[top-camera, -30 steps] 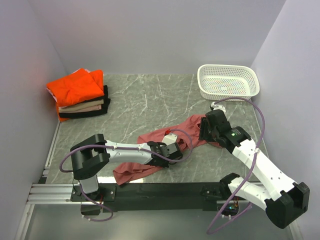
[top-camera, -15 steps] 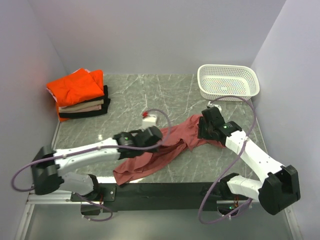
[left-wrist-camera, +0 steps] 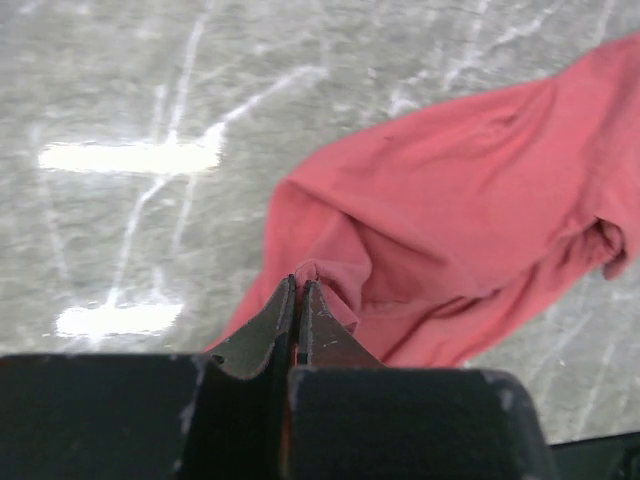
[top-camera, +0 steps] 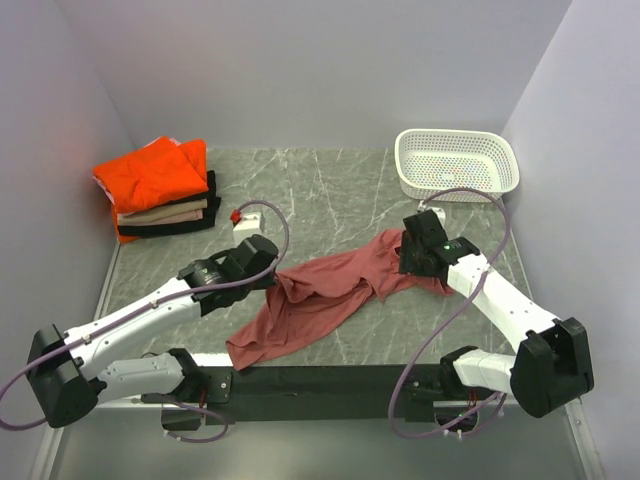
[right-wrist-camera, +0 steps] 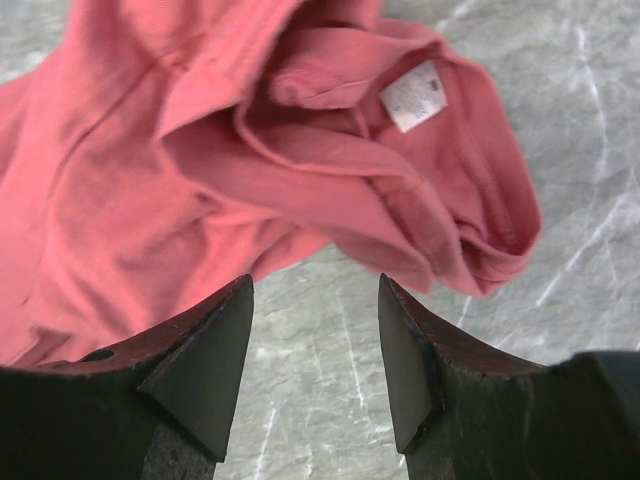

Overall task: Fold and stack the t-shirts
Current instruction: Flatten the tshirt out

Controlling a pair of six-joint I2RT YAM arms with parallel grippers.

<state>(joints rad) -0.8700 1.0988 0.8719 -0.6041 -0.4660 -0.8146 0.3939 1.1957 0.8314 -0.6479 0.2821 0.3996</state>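
On the grey marble table (top-camera: 330, 190) the salmon t-shirt (top-camera: 312, 305) lies rumpled, unfolded.

Left arm (top-camera: 140, 310) stretched forward, gripper raised above the table. Left gripper (left-wrist-camera: 300, 287) jaws pressed together, salmon shirt (left-wrist-camera: 470, 190) fold pinched at tips. Right arm (top-camera: 500, 300) bent forward. Right gripper (right-wrist-camera: 315, 290) jaws spread wide, angled down.

Grey white-veined marble tabletop (top-camera: 330, 190), plain pale lilac walls (top-camera: 300, 70) on three sides
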